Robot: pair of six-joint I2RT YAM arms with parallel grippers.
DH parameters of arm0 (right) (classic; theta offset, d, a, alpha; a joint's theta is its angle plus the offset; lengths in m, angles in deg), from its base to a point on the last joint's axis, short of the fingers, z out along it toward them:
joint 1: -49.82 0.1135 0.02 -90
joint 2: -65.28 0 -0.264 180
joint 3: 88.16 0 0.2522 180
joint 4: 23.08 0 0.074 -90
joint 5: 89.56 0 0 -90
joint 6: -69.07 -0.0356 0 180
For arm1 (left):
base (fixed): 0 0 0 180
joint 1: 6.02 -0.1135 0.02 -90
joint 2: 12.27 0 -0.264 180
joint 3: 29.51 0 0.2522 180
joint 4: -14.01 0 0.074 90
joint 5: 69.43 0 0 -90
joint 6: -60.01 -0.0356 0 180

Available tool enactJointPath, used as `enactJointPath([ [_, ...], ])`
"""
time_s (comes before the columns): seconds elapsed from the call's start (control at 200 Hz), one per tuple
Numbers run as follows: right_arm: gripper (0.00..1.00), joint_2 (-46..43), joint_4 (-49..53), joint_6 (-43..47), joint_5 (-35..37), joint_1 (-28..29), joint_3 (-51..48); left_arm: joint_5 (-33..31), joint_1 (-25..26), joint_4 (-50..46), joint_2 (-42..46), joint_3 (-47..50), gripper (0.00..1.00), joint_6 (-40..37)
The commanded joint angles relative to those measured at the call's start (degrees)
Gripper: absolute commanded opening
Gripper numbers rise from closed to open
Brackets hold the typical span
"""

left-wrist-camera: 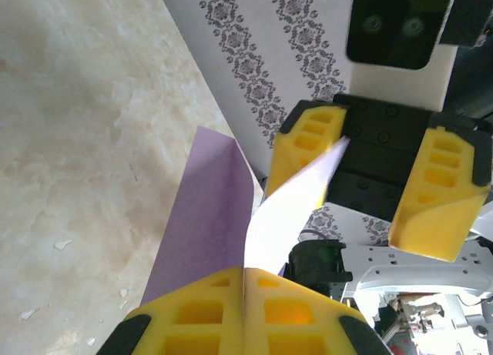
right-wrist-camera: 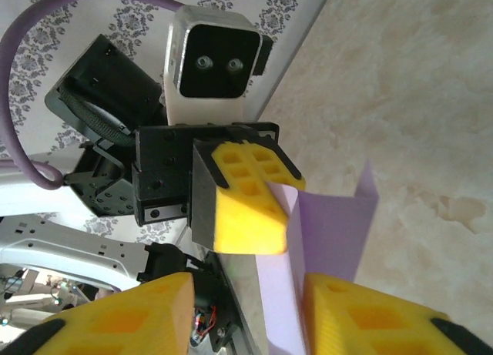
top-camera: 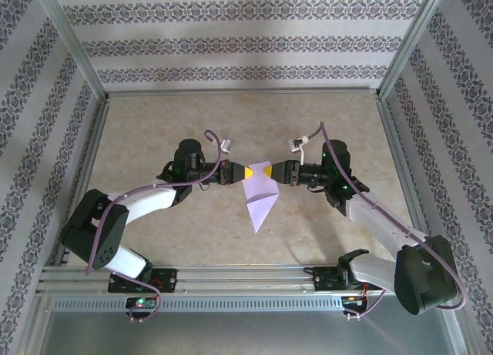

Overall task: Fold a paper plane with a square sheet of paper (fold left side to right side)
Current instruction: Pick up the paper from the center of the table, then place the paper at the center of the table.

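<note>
Our left gripper (top-camera: 248,172) is clamped on the purple paper (top-camera: 259,201), lifted above the table (top-camera: 154,224), our right gripper (top-camera: 263,172) gapes around the same top edge, not yet pinching, and we judge the folding mostly done: a creased pointed dart, wings perhaps left to spread.

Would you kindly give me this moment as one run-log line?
left gripper: shut on folded lavender-purple paper | right gripper: open astride it
</note>
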Motion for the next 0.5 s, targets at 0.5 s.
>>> enactJointPath([
  [0.5,0.00,10.12,12.09,8.63,14.56,3.65,5.88,-6.61,-1.54,-13.58,5.78,0.42,0.30,-9.84],
])
